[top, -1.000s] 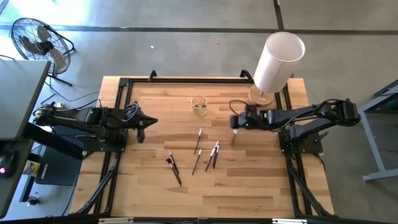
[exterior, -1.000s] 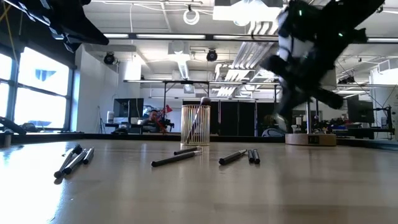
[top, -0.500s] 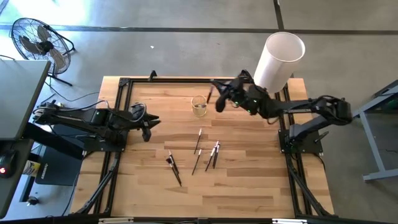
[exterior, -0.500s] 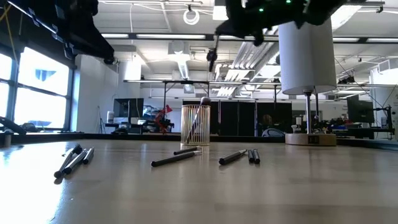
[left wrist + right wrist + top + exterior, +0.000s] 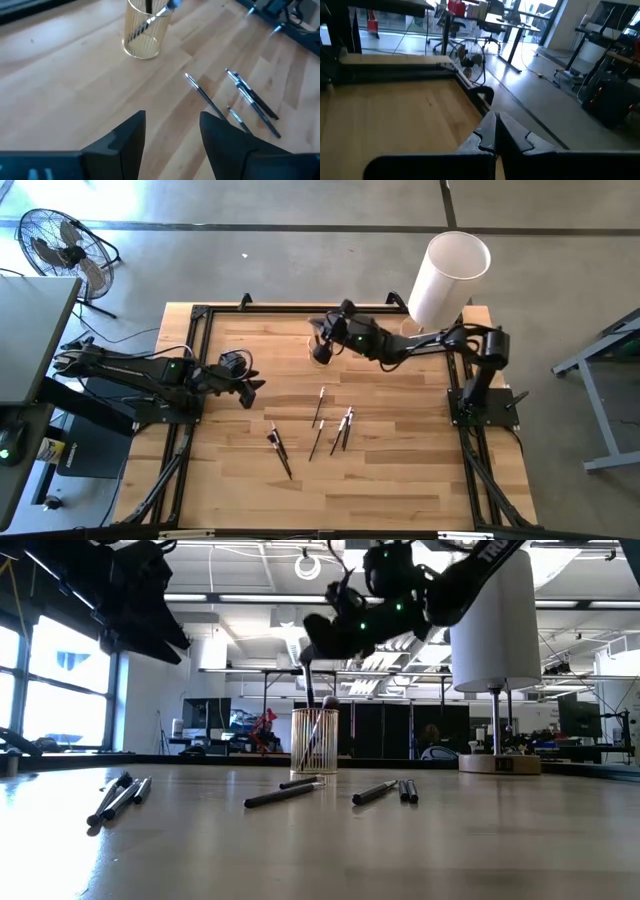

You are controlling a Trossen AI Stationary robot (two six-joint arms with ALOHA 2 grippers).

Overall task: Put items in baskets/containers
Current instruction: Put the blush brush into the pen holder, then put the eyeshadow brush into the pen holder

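The clear yellowish cup (image 5: 320, 352) stands at the table's far middle; it also shows in the low view (image 5: 314, 740) and in the left wrist view (image 5: 142, 32). One silvery brush (image 5: 150, 22) leans inside it. My right gripper (image 5: 312, 640) hangs just above the cup, shut on a dark brush (image 5: 306, 680). Several brushes (image 5: 320, 405) (image 5: 345, 425) (image 5: 278, 448) lie flat on the table's middle. My left gripper (image 5: 255, 387) is open and empty, above the table to the left of them. My right gripper pinches the dark brush by its upper end (image 5: 304, 658) between its two fingers, coming slanting down from the table's right. The brush hangs nearly upright below the fingers. Its lower end (image 5: 148, 5) reaches into the cup's mouth.
A big white cylinder (image 5: 448, 275) on a round wooden base stands at the far right corner, close behind my right arm. A black frame (image 5: 200, 315) runs round the table's edges. Bare wood lies at the near side.
My right gripper has carried the dark brush up from the table's right middle toward the far left, to above the cup. It has tipped the brush upright and lowered its end into the cup. My left gripper has drifted a little toward the table's right.
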